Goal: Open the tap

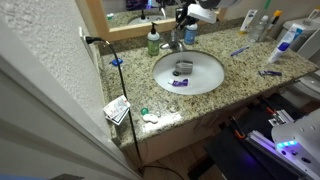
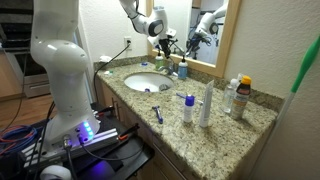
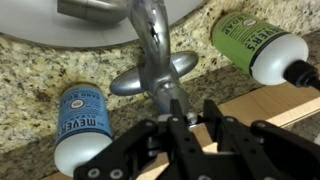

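Wrist view: gripper (image 3: pixel 197 125) sits at the back of the tap (image 3: pixel 152 50), on the wall side, looking across it to the sink basin (image 3: pixel 40 20). Jaws are narrow, with a slim gap and wood from the mirror frame (image 3: pixel 265 105) showing through it. I see a small shiny metal part of the tap clamped between them. The tap's long polished part runs from the basin rim back to my fingers, and its end is right at one fingertip (image 3: pixel 178 122).

The tap stands on the granite countertop (image 3: pixel 40 75) at the back rim of the basin. It's between the blue Meyer's bottle (image 3: pixel 82 125) on one side and the green Meyer's bottle (image 3: pixel 255 40) on the other. Both are near the tap but not touching it.

The exterior views agree:
- In an exterior view, the gripper (image 1: pixel 187 18) hangs over the tap (image 1: pixel 176 42), with the green bottle (image 1: pixel 153 42) and blue bottle (image 1: pixel 190 35) either side.
- The oval sink (image 1: pixel 205 85) has a small dark item (image 1: pixel 183 68) and a purple one (image 1: pixel 178 84) lying in it.
- In an exterior view, the gripper (image 2: pixel 168 40) comes down by the mirror (image 2: pixel 215 15) above the tap (image 2: pixel 170 62).
- White bottles (image 2: pixel 206 105) stand well apart from the tap, further along the counter.
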{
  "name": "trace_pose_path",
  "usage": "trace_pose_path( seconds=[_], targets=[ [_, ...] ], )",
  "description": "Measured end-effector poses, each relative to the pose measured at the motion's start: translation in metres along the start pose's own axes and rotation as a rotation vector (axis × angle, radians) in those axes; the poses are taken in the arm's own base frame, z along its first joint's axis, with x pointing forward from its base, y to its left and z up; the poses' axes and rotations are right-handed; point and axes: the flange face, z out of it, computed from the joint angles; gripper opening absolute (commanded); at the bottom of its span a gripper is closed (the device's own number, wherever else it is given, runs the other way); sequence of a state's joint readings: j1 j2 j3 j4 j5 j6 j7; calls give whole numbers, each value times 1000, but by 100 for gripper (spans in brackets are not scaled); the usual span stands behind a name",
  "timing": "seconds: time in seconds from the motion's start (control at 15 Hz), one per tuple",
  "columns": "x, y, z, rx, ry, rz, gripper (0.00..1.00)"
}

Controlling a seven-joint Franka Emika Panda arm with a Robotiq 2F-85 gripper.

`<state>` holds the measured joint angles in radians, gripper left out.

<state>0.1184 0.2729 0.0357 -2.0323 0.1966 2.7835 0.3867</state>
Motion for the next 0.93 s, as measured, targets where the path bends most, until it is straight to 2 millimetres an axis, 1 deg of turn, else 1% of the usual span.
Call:
trace_pose_path(
  seconds=[0.13,0.2,0.27,0.33,0.4,0.47,0.53,0.6,0.67,0.73,0.87,0.93],
  targets=[
    [1,8,-4,-2,5,20,7],
    [1,9,-6,-1,8,21,7],
    [3,10,-11,2,19,23,10],
    [14,10,-29,23,77,29,50],
    [29,13,-54,43,142,37,46],
    [41,14,-82,65,197,45,47],
    [49,14,-110,84,237,49,52],
    [54,14,-137,101,266,48,60],
    [56,13,-161,118,276,43,68],
    [52,12,-183,131,248,32,74],
    [37,16,-214,152,131,8,88],
    [28,23,-226,158,66,-1,71]
  ],
)
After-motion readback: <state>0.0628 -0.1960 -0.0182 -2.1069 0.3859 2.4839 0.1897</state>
